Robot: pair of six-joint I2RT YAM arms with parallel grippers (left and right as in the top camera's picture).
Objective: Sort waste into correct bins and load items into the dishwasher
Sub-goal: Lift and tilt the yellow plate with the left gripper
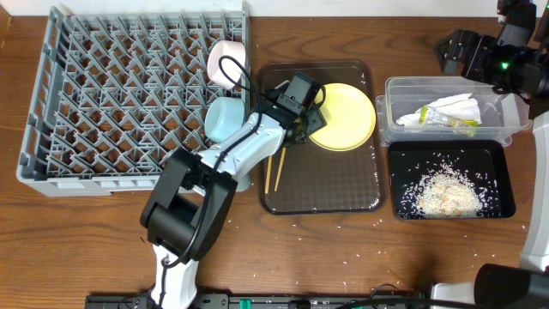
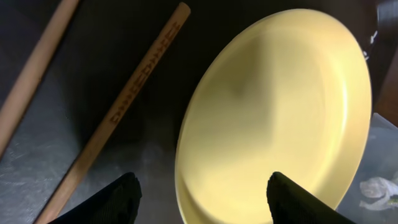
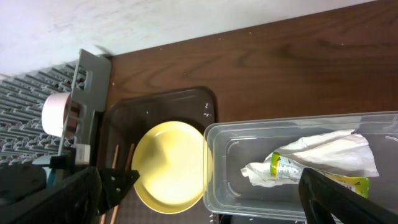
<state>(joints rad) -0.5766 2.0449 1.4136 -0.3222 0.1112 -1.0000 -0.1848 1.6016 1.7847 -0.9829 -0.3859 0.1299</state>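
The round yellow plate [image 1: 345, 117] [image 2: 280, 112] [image 3: 171, 165] lies at the back right of the dark brown serving tray [image 1: 343, 189]. My left gripper [image 1: 309, 110] [image 2: 202, 193] hovers open at the plate's left rim, one finger over the tray and the other over the plate, holding nothing. Two wooden chopsticks [image 1: 274, 169] [image 2: 134, 87] lie on the tray to its left. The light blue bowl [image 1: 223, 118] and the white cup [image 1: 226, 62] sit at the right edge of the grey dish rack [image 1: 129, 94]. My right gripper [image 1: 455, 51] [image 3: 205, 199] is open and empty behind the tub.
The clear tub [image 1: 403, 86] [image 3: 249, 193] holds the crumpled napkin [image 1: 455, 105] [image 3: 336, 152] and the green-and-yellow wrapper [image 1: 450, 122] [image 3: 289, 168]. In front of it the black tray [image 1: 403, 159] carries a heap of rice [image 1: 446, 190]. Loose grains dot the tray around the heap.
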